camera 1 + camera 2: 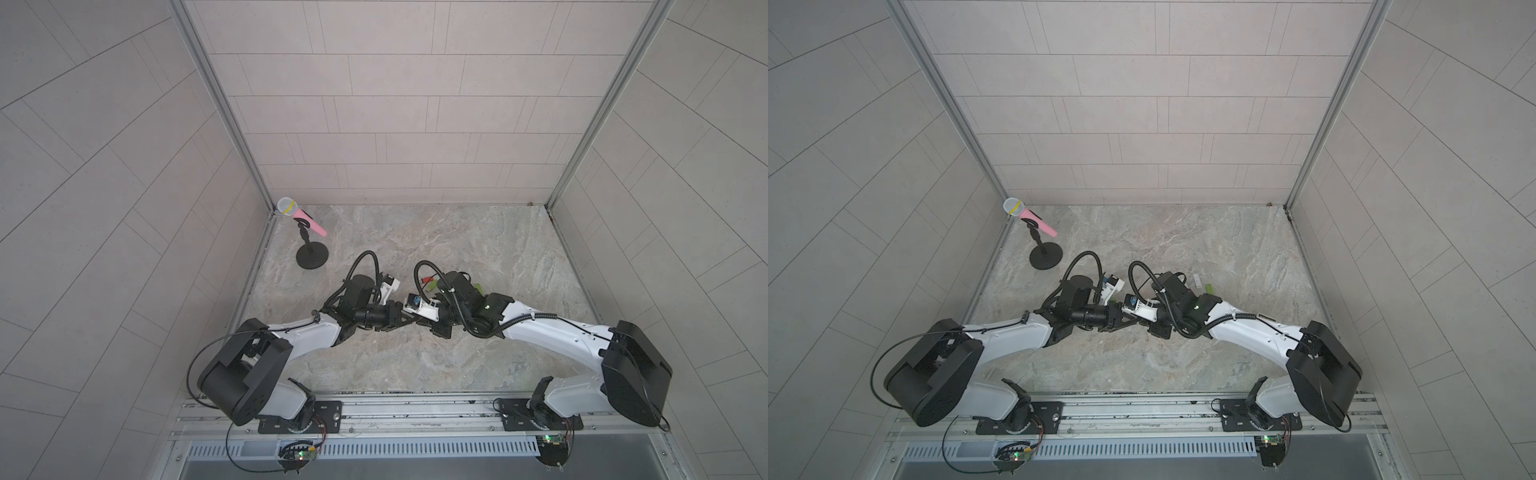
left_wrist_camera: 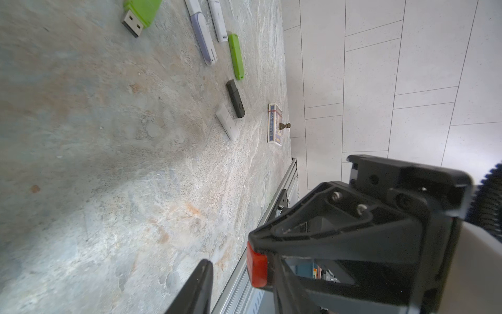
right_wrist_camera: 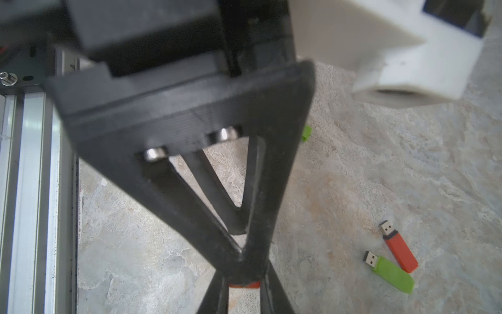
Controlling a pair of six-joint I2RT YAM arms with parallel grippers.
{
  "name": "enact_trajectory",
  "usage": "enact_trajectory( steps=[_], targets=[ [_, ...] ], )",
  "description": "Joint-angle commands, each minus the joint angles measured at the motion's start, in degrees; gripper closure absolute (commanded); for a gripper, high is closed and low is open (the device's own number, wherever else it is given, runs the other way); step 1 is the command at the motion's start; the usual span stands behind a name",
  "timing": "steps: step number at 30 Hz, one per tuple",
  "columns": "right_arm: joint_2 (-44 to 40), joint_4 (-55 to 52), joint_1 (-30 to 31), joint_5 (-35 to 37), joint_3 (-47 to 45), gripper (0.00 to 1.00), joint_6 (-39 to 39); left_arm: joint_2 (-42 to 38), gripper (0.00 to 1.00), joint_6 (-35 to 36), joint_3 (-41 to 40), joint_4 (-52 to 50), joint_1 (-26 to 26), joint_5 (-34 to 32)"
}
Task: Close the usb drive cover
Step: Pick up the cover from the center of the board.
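Note:
Both arms meet low over the middle of the marble table (image 1: 457,365). My right gripper (image 3: 244,282) is shut on a small red plastic USB part (image 2: 256,269). Only the part's end shows, so I cannot tell drive body from cover. My left gripper (image 2: 240,265) faces it tip to tip, and its jaws stand open around the red part (image 3: 244,285), with a gap on one side. In both top views the left gripper (image 1: 401,322) (image 1: 1121,322) and right gripper (image 1: 422,324) hide the red part. A red uncapped USB drive (image 3: 399,246) lies on the table.
Several USB drives lie behind the arms: a green uncapped one (image 3: 389,273), lilac (image 2: 202,38), white (image 2: 226,121), green (image 2: 235,55) and black (image 2: 235,99). A green cap (image 3: 306,133) lies apart. A card box (image 2: 275,123) sits by the right wall. A pink microphone on a stand (image 1: 307,241) stands back left.

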Motion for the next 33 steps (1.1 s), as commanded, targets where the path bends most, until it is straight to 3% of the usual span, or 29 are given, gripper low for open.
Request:
enact_trajectory(
  steps=[1,15,23,29,33],
  targets=[
    [-2.06,4.1,0.21,-2.49,-0.99,0.8,0.17,1.07,0.61,-0.9,1.2,2.8,-0.45,1.34],
    [-2.23,9.19,0.21,-2.21,-1.69,0.8,2.2,4.75,0.81,-5.08,0.65,9.64,-0.52,4.44],
    [-2.12,10.6,0.21,-0.8,-1.64,0.8,2.99,4.73,0.86,-4.92,0.62,9.17,-0.52,4.36],
    [-4.1,9.58,-0.25,3.41,-3.39,0.71,3.44,2.79,0.89,-3.55,0.94,6.5,-0.06,2.25],
    [-7.5,7.53,-4.27,4.46,-5.11,0.64,3.69,-1.09,0.89,-0.44,0.94,0.01,2.31,-1.16]
  ],
)
